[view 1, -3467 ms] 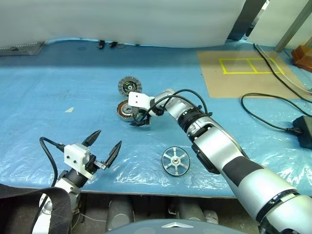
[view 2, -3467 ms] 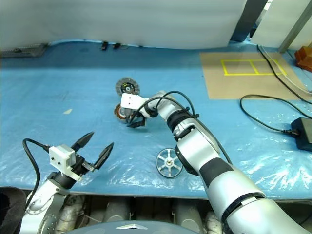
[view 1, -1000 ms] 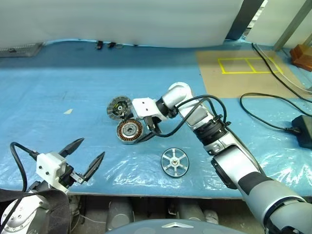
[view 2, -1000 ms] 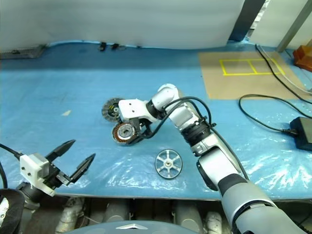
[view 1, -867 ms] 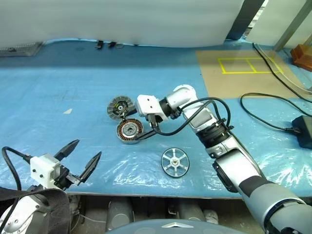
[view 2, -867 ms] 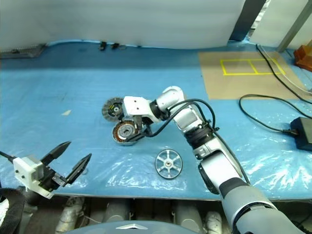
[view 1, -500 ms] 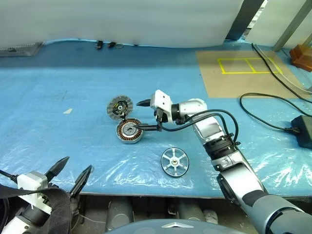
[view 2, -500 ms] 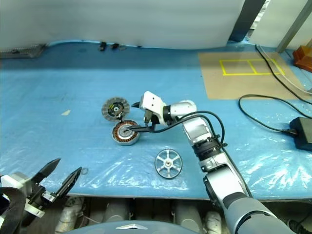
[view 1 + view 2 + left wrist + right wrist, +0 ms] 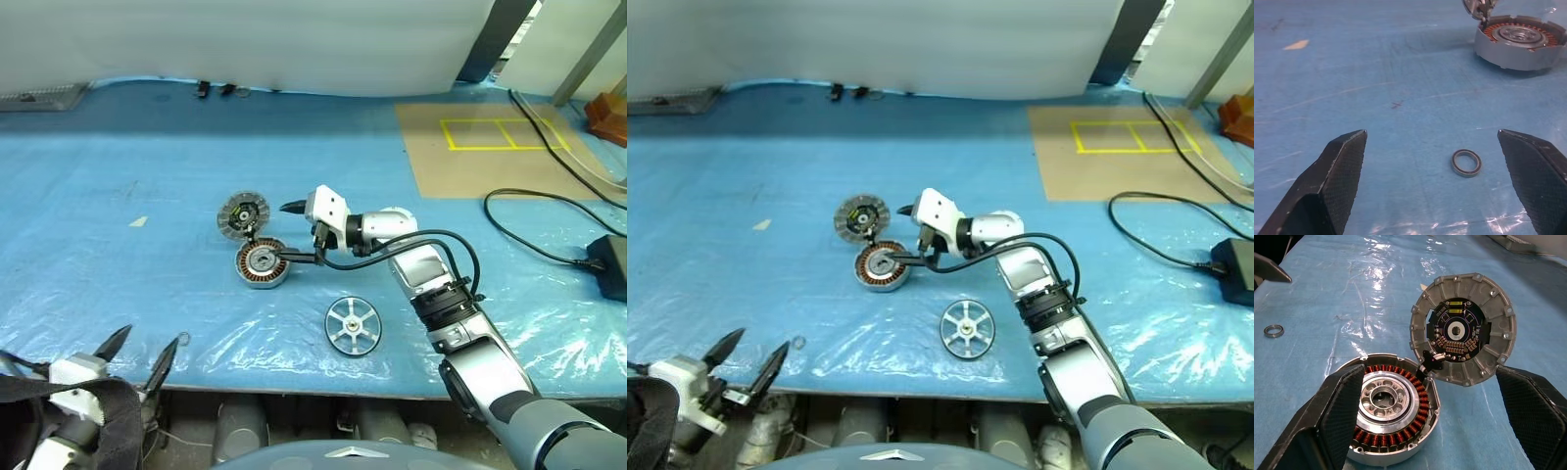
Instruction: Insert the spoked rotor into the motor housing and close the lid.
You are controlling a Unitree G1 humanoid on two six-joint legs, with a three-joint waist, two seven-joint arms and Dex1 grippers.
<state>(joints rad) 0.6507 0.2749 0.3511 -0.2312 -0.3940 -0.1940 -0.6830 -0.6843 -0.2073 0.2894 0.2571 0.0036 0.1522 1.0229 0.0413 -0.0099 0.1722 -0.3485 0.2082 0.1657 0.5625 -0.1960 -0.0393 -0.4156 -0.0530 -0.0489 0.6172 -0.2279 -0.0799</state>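
Nothing was fitted yet: the spoked rotor (image 9: pixel 351 325) lay loose at five o'clock of the motor housing (image 9: pixel 261 264), the lid (image 9: pixel 242 212) seemingly hinged open at eleven, and right gripper (image 9: pixel 287 233) and left gripper (image 9: pixel 138 354) gaped empty.

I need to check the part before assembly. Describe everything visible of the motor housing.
The motor housing is a short round cylinder with a grey metal rim, a ring of copper-brown windings inside, and a pale silvery centre with a hole. It sits upright and open-topped on the blue sheet, nothing inserted. The lid stands tilted at its edge, seemingly joined by a small dark link. The right pincer straddles it, open; contact is unclear.
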